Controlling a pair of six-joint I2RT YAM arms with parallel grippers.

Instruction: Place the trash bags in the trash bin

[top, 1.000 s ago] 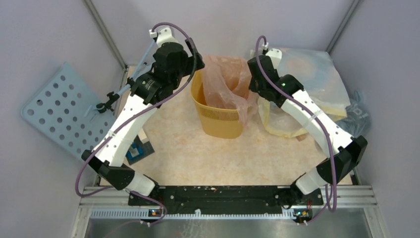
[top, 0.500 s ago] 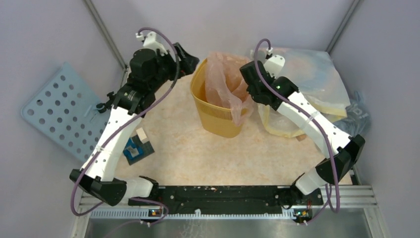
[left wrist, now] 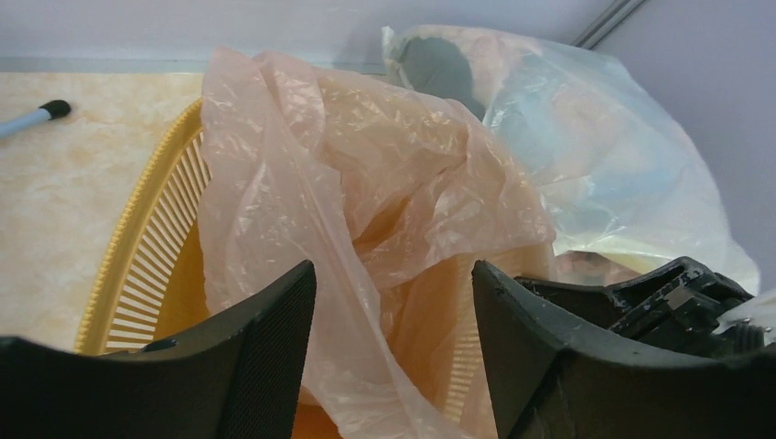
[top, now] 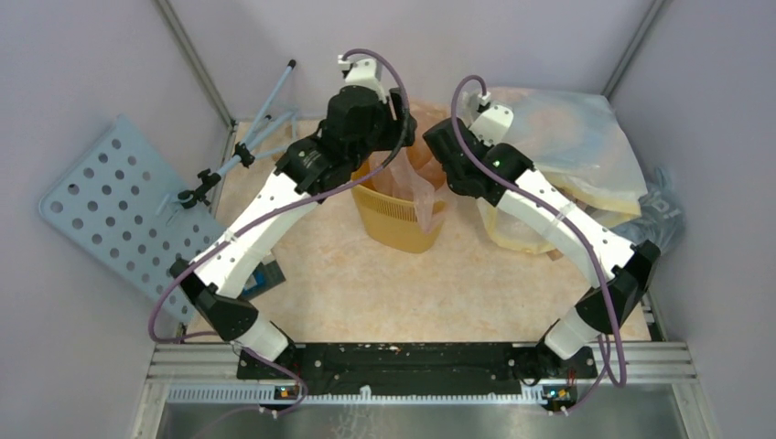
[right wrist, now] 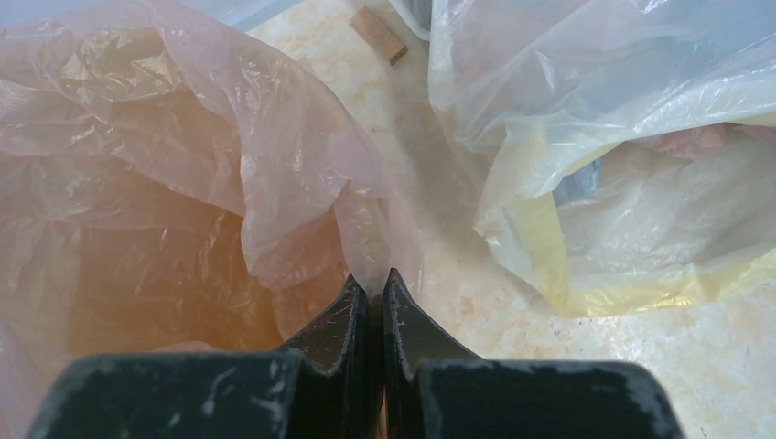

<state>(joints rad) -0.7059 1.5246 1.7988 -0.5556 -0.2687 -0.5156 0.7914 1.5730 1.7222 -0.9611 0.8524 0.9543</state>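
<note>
Our right gripper (right wrist: 373,285) is clenched on a fold of the pink trash bag (right wrist: 183,155), which sits half inside the trash bin (left wrist: 137,265). Our left gripper (left wrist: 392,274) stands spread short of it. We judge the film light, soft and slippery, so bunched folds are best to take. The sack (right wrist: 622,183) crowds 3 o'clock, and 6 o'clock gives more room.

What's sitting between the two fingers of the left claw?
Nothing: the pink trash bag, bunched in the yellow bin, sits beyond the open left claw; the left wrist view shows it.
</note>
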